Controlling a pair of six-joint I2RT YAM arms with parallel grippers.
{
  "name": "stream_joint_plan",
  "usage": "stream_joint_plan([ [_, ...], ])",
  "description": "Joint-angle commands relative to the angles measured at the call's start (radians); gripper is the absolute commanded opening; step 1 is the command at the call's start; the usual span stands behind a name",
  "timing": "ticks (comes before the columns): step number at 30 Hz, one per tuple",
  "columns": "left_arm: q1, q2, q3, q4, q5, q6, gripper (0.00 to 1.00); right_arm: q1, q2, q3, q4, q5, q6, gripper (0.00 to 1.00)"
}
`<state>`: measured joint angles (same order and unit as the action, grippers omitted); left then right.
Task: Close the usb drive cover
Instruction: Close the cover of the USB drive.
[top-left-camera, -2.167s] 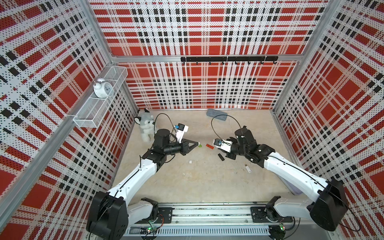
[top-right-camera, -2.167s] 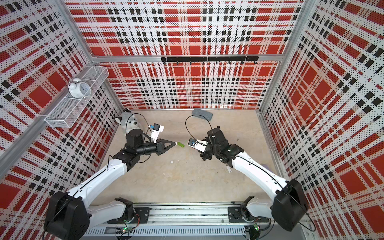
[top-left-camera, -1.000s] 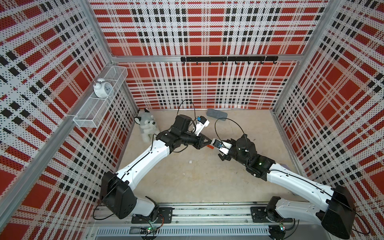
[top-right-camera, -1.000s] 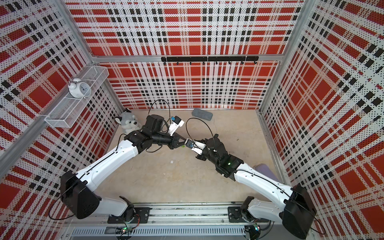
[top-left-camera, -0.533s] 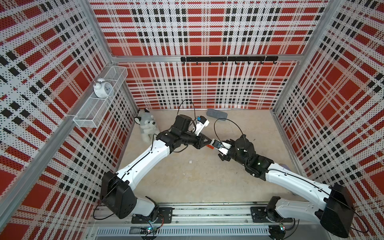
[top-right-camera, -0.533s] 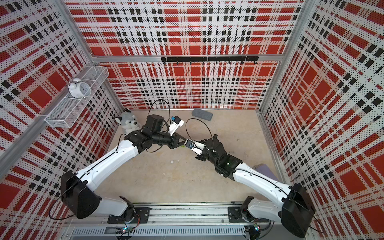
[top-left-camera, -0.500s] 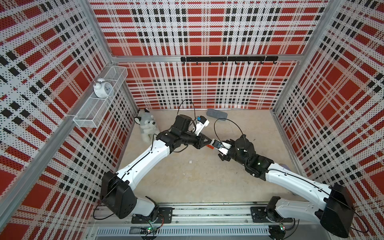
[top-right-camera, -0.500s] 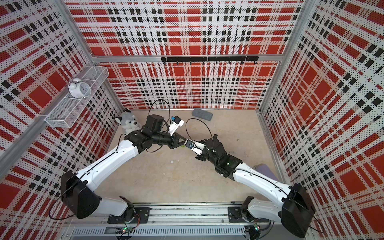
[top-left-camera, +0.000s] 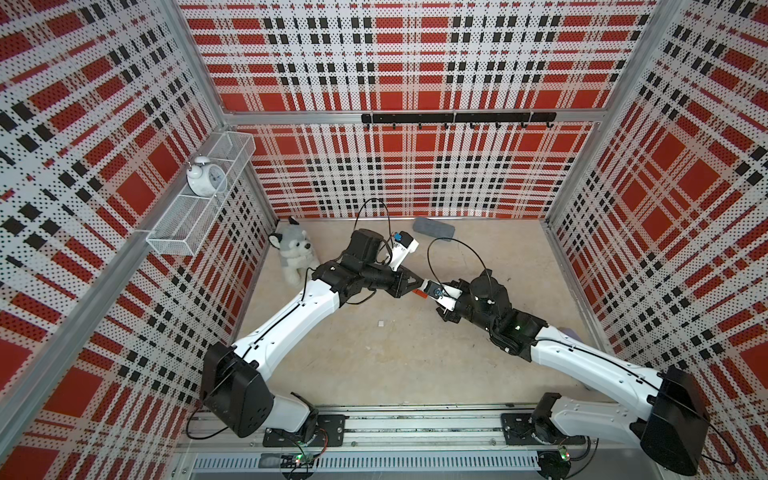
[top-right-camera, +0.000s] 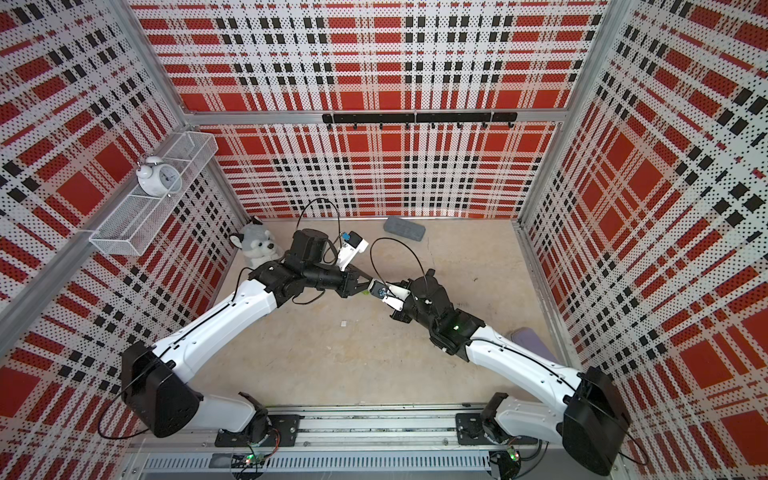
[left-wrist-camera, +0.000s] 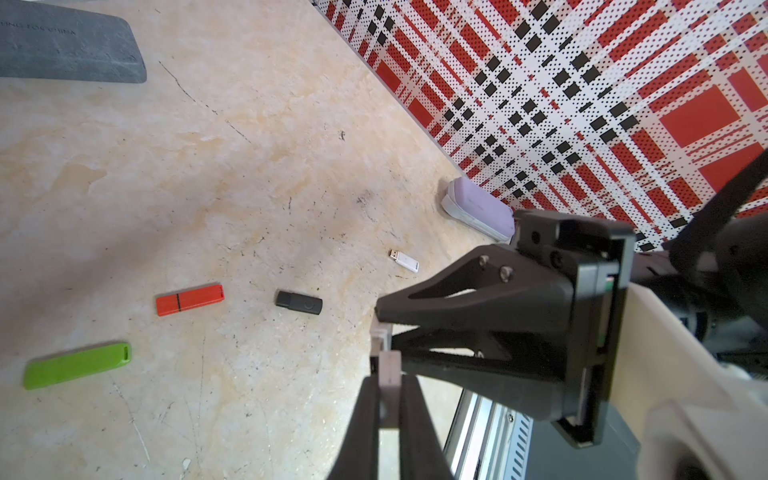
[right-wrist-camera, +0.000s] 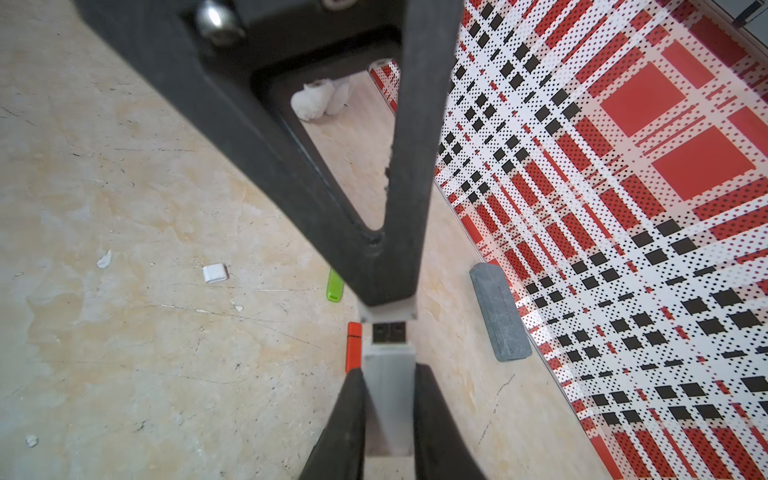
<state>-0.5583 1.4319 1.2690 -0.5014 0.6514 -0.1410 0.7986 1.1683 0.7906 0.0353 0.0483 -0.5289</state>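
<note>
Over beige table, left gripper pinching small pale grey cap, right gripper squeezing pale grey usb drive, apart earlier, now tip to tip, cap maybe touching plug.

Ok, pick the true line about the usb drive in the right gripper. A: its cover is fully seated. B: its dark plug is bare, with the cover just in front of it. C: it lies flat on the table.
B: in the right wrist view the right gripper clamps the grey usb drive, its dark plug bare, facing the white cover pinched by the left gripper.
</note>
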Motion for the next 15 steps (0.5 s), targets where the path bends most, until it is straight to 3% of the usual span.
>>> stream_joint_plan([
  [1,-0.011,0.015,0.006,0.022,0.028,0.003,0.01,0.017,-0.026,-0.014,0.071,-0.014,-0.006,0.08],
  [15,-0.009,0.009,0.014,0.018,0.001,0.002,0.01,0.021,-0.041,-0.026,0.056,0.043,-0.028,0.07],
])
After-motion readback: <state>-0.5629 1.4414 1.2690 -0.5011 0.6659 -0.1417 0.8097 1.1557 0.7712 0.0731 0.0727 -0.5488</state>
